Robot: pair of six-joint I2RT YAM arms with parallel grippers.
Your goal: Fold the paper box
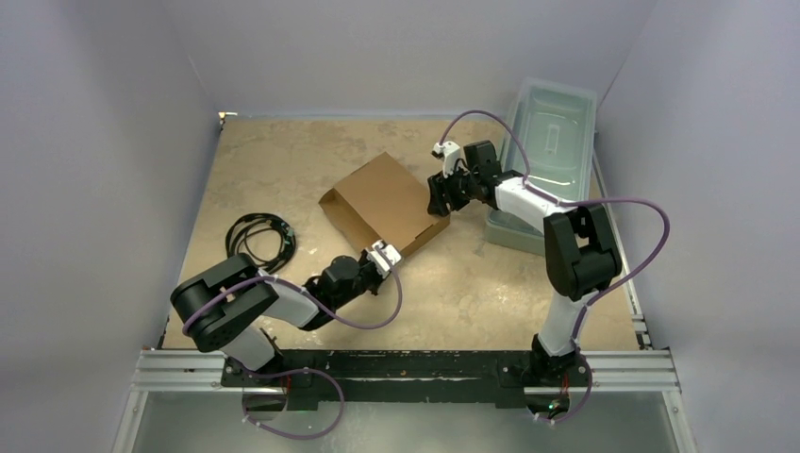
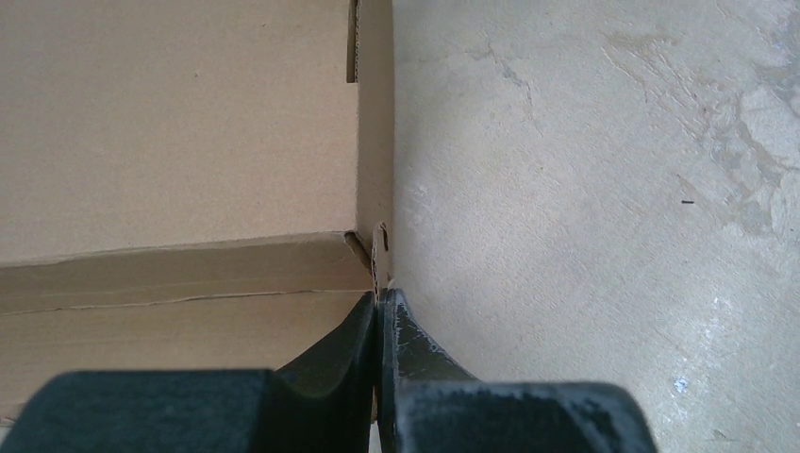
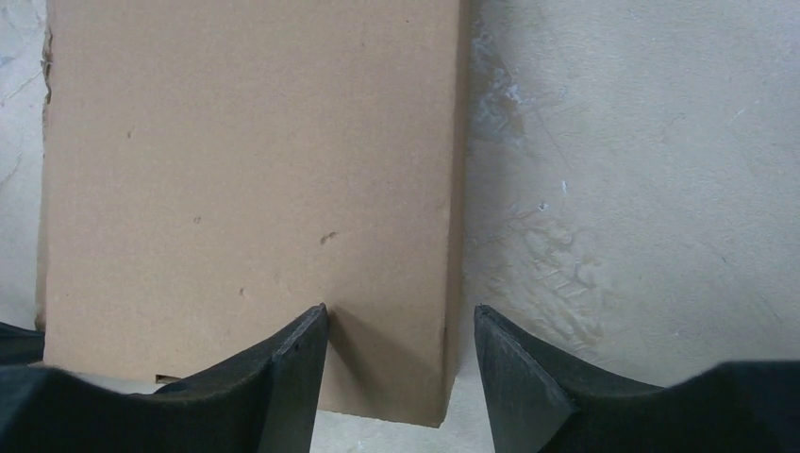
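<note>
The bench [image 1: 283, 170] fills most of the overhead view, and the cardboard box [image 1: 382, 198] lies on it just above the middle of the frame, turned at an angle. It is a partly folded shallow box, still open on its left side, with the other walls up and the top panel flat. A clear plastic bin [image 1: 557, 132] sits at the upper right, and a coil of black cable [image 1: 259, 238] at the left. The right fingers [image 1: 440, 195] are spread across the box's right-hand edge, one over the top panel and one over the bench. The left fingers [image 1: 387, 249] are pressed together on the thin cardboard, their tips at the box's lower corner, where a small tab shows. The folding seems partly done; probably seating that corner, closing the left side and pressing the top down remain.
</note>
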